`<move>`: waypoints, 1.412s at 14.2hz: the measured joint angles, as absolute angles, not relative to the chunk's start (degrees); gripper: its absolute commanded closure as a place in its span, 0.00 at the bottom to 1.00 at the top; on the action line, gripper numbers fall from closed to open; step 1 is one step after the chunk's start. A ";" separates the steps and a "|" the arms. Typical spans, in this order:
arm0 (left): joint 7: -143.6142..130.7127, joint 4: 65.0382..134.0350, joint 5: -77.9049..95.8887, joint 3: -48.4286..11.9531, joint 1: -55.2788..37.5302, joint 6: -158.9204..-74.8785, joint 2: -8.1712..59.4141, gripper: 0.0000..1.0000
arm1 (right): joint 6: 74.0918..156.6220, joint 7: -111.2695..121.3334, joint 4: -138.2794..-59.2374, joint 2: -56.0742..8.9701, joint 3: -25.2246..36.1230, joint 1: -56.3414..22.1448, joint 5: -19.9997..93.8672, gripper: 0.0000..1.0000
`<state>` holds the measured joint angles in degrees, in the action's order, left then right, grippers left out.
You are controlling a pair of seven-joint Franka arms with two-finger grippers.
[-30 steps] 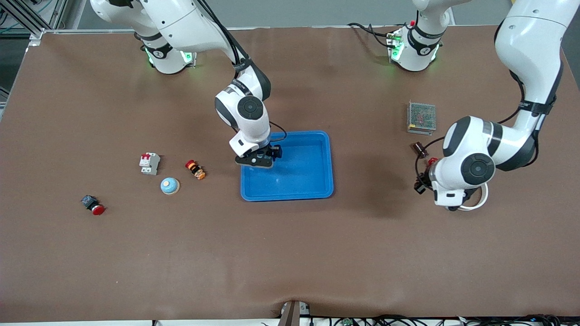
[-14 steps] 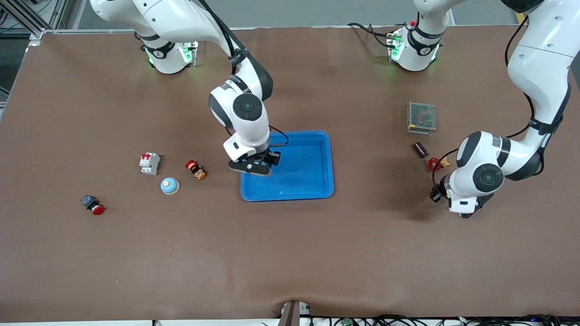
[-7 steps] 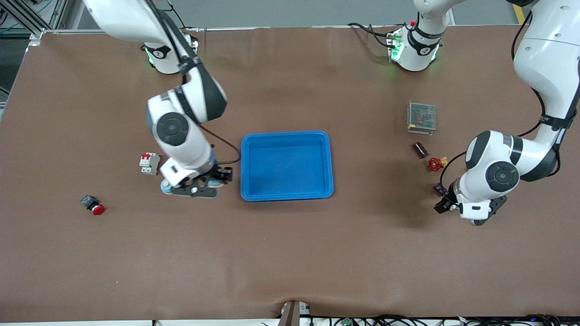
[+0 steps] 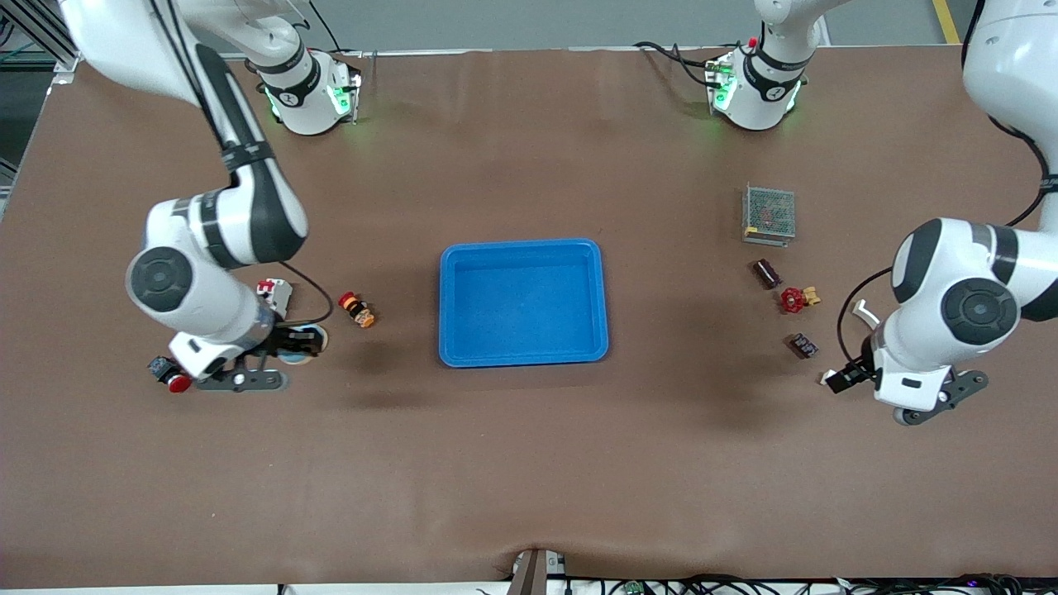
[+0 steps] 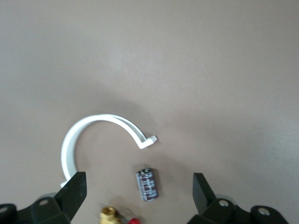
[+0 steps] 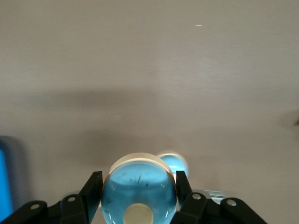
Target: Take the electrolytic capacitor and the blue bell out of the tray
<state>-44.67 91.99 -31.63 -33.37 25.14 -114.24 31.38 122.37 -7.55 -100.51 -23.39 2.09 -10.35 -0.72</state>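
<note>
Clamps the right gripper (image 6: 138, 179) on the bell (image 6: 138, 191), a blue dome with a cream button, one finger pressed to each side. Holds it raised toward the right arm's end of the table, between a red push button (image 4: 169, 376) and a small orange and red part (image 4: 357, 310). Shows a white breaker (image 4: 273, 297) close by, farther from the front camera than the push button. Shows a smaller blurred blue round shape (image 6: 174, 163) beside the bell; cannot tell what.

Spreads the left gripper (image 5: 138, 183) wide, grasping nothing, over the table toward the left arm's end. Finds the capacitor (image 4: 802, 345) lying free on the table, near a white curved clip (image 5: 98, 119) and a red and yellow part (image 4: 795, 297). Sets a dark cylinder (image 4: 764, 273) and a mesh-covered box (image 4: 769, 215) farther from the front camera. Places a blue tray (image 4: 522, 245) mid-table between the two groups. Bears pale print on the capacitor's sleeve, too small to read.
</note>
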 measured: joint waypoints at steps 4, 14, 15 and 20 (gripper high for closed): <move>-37.41 91.54 -28.29 -33.53 25.64 -111.65 27.00 0.00 | 129.14 1.88 -106.29 -22.88 2.05 -3.88 -0.72 1.00; -22.36 91.63 -14.55 -23.49 17.78 -104.66 14.16 0.00 | 146.59 20.54 -120.30 -22.83 2.00 8.39 -0.71 1.00; -21.98 91.63 -12.64 -18.98 13.49 -103.50 12.77 0.00 | 147.50 21.11 -120.76 -22.84 2.00 8.87 -0.71 1.00; -18.72 92.11 -6.43 -7.37 1.93 -99.49 6.10 0.00 | 149.95 21.60 -122.75 -23.42 1.94 9.45 -0.62 1.00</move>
<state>-18.72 92.11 -6.43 -7.37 1.93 -99.49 6.10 149.95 21.60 -122.75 -23.42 1.94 9.45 -0.62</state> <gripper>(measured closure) 0.000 0.322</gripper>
